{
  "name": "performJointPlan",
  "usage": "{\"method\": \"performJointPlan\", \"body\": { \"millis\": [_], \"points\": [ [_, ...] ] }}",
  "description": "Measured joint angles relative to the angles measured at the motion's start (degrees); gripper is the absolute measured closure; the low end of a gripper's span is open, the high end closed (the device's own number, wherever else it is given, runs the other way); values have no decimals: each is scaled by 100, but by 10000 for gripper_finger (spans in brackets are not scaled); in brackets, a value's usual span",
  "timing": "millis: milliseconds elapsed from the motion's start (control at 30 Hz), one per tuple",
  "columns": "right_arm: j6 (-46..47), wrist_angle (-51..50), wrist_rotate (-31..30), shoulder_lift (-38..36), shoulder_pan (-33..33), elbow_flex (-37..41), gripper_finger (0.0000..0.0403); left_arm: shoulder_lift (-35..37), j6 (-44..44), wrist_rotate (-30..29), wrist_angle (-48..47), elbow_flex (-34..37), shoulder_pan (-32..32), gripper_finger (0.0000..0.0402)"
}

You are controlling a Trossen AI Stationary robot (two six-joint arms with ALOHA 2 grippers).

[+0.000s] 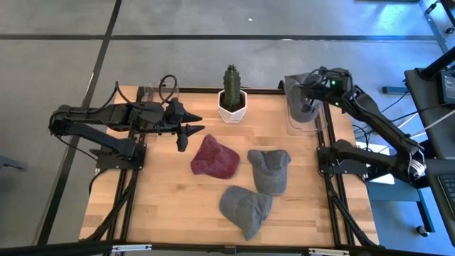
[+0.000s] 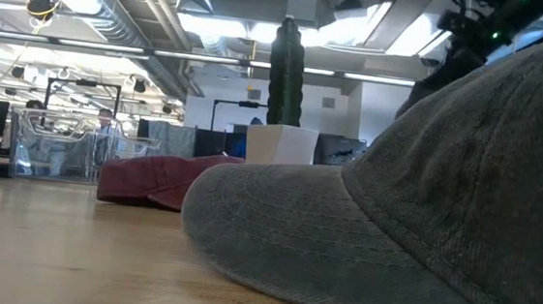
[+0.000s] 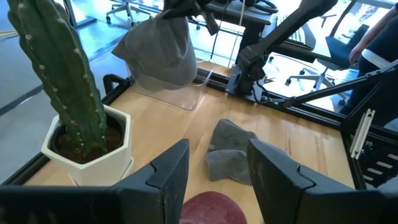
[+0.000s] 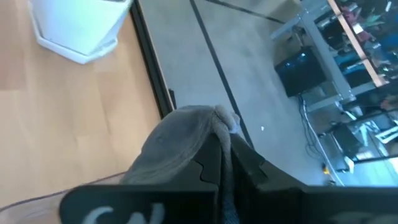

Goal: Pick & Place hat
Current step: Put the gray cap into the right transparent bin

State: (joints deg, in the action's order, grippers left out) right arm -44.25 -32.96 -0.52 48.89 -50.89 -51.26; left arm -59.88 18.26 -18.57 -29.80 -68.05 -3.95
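A grey hat (image 1: 301,99) hangs from my right gripper (image 1: 307,94) at the table's far right corner, above a clear bin (image 3: 177,96). That gripper is shut on the hat (image 4: 180,146). On the wooden table lie a dark red hat (image 1: 215,158) and two more grey hats (image 1: 270,169) (image 1: 245,208), each resting flat. The nearer grey hat (image 2: 411,231) fills the low view. My left gripper (image 1: 190,128) is open and hovers left of the red hat (image 3: 211,208), touching nothing. My right gripper pinches a bunched fold of the grey hat's cloth (image 4: 211,121) between its two fingers (image 4: 249,165), coming from above. The hat hangs below the fingers (image 3: 161,53), lifted off the table. Whether its lower edge touches the clear bin, I cannot tell.
A cactus in a white hexagonal pot (image 1: 232,99) stands at the table's far edge between the two arms. The clear bin (image 1: 302,121) sits at the far right corner. Bare wood (image 1: 156,199) lies near the table's left and near edges.
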Motion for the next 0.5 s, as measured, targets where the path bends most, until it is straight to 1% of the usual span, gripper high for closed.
{"method": "performJointPlan", "body": {
  "millis": [267, 400, 500],
  "points": [
    [-196, 691, -599, 91, -2, 544, 378, 0, 0, -2, -17, 0, -2, 245],
    [-550, 883, -611, 89, 0, 754, 373, 0, -2, -5, -20, 0, 0, 245],
    [-569, 843, -661, 98, 0, 762, 372, 0, 0, -7, -20, 0, -1, 245]
  ]
}}
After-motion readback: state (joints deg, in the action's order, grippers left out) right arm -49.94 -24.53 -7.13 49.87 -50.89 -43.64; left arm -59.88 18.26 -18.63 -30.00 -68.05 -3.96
